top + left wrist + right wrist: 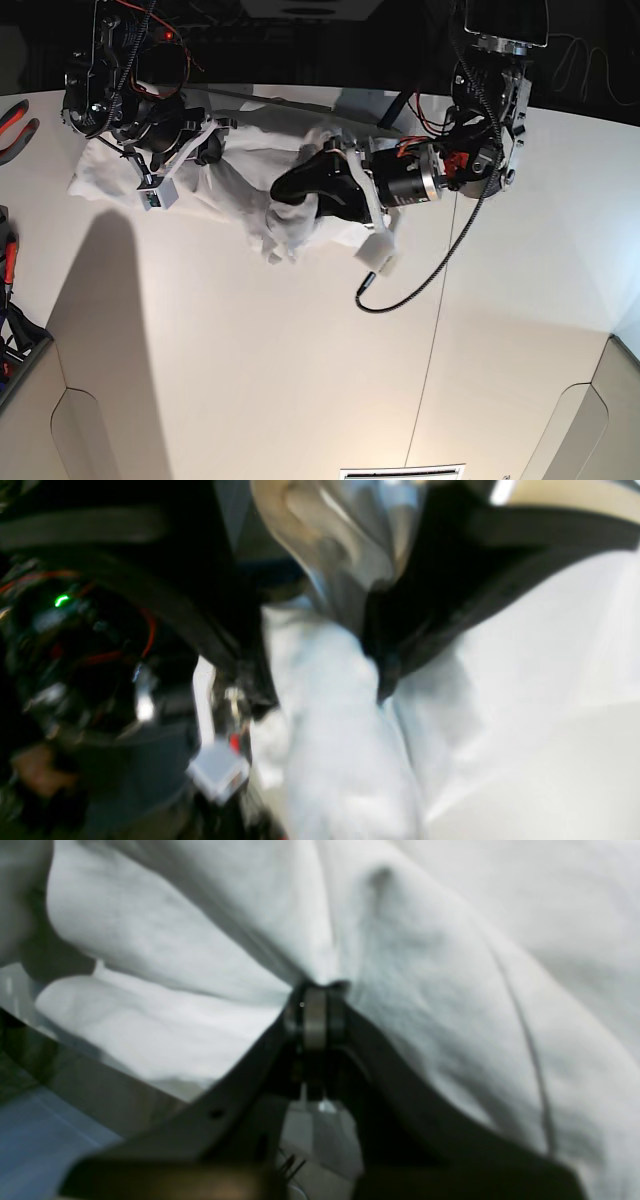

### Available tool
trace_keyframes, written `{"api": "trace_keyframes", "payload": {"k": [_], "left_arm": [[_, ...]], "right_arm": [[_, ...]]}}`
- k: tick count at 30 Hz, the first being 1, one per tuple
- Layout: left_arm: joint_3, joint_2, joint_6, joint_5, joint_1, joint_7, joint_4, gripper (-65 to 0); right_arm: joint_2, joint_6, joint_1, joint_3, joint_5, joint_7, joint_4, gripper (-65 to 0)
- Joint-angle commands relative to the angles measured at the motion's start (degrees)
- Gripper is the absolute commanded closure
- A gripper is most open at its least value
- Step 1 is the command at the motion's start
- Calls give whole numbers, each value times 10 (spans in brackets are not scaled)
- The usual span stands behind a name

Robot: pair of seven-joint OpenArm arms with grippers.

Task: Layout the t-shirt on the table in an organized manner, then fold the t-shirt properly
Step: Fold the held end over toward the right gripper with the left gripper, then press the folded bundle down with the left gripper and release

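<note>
Cloth of the t-shirt [235, 190] lies bunched at the table's [300, 380] far edge, pinched in the fully closed right gripper [315, 990]. Left gripper [290, 190] lies level, reaching over the heap's middle, jaws parted astride a hanging fold.

1. You have bare table [300, 380] across the whole near half, crossed only by a thin seam.
2. The far edge is crowded: the bunched t-shirt [240, 195] lies between both arms.
3. A black cable [420, 280] loops through the air beside the left gripper [300, 188].
4. Red-handled tools [12, 118] sit at one table edge.
</note>
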Motion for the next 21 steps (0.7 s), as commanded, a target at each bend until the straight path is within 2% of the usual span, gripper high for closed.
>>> {"api": "trace_keyframes", "payload": {"k": [1,10,18,21], "left_arm": [[9,1,-8,-13,-8,-10,11,-305],[32,1,-8,-13,-16,-10,11,-305],[32,1,-8,-85,-32,-10,12,-305],[23,1,-8,-89,-35,6,22,-303]], "right_arm": [[1,1,3,-1,9,0,6,0],[1,1,3,-1,9,0,6,0],[1,1,3,-1,9,0,6,0],[2,2,3,-1,16,-6,7,0]]}}
